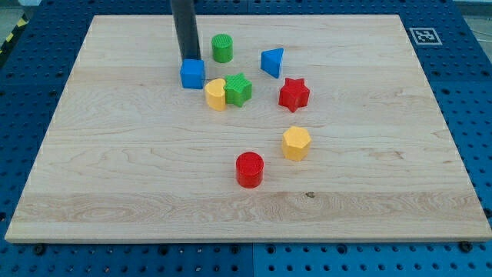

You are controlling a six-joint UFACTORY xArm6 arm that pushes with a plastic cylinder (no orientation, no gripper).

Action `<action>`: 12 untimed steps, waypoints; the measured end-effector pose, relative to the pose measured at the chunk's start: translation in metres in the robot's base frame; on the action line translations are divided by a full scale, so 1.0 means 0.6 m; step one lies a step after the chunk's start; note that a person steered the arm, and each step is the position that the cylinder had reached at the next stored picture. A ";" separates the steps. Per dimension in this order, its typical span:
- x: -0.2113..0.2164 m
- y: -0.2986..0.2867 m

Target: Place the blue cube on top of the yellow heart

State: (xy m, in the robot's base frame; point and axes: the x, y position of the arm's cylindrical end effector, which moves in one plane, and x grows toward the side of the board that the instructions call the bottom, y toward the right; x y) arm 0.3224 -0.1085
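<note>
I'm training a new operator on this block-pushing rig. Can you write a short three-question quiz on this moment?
1. True or false: my tip stands at the blue cube's top side in the view.
2. Which block touches the yellow heart? A) red star B) green star C) red cylinder
3. Fill in: the yellow hexagon lies toward the view's ___ of the red cylinder.

Key: 1 true; 2 B; 3 upper right.
</note>
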 end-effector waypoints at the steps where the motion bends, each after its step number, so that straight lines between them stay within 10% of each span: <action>1: 0.000 -0.048; 12: 0.031 0.095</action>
State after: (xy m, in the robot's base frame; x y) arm 0.3409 -0.0516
